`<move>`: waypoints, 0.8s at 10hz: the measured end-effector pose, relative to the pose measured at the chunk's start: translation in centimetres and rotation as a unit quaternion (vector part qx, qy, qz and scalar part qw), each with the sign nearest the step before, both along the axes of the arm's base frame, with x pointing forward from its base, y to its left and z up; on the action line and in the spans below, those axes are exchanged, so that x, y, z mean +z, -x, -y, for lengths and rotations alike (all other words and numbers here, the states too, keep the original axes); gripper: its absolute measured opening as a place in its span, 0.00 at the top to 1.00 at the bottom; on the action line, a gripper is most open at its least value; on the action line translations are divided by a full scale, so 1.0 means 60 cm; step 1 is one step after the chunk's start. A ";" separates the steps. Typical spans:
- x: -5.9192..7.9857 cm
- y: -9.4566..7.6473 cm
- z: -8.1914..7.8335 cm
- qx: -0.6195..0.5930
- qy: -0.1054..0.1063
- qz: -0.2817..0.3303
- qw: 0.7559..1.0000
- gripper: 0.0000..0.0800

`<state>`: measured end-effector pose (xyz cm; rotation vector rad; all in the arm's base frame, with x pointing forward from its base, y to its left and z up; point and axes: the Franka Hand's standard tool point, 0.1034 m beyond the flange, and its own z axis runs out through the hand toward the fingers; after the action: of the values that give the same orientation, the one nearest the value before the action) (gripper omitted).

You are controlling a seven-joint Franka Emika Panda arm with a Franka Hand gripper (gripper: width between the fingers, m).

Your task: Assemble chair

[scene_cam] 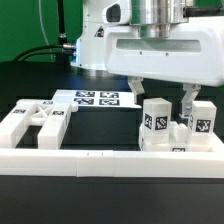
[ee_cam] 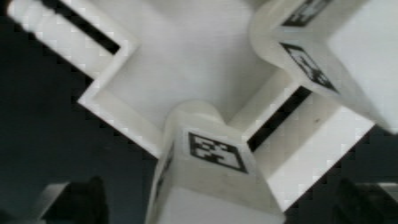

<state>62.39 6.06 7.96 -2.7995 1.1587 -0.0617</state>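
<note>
White chair pieces (scene_cam: 160, 106), black-and-white tags (scene_cam: 156, 122)

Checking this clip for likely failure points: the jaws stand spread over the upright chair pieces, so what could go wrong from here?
1. The open gripper has its fingers low on either side of the upright tagged piece; a slanted retreat could snag and tip it.
2. Whether that piece is fully seated cannot be told; if loose, it may lean toward the neighbouring block.
3. A knock could shove the group against the white rail.
</note>
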 end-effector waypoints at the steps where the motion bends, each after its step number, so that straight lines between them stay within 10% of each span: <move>1: 0.000 0.000 0.001 0.041 0.003 0.003 0.999 0.19; 8: -0.002 0.000 0.017 0.309 0.030 0.024 0.950 0.19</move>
<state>62.37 5.03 7.87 -3.0488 0.2324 -0.1099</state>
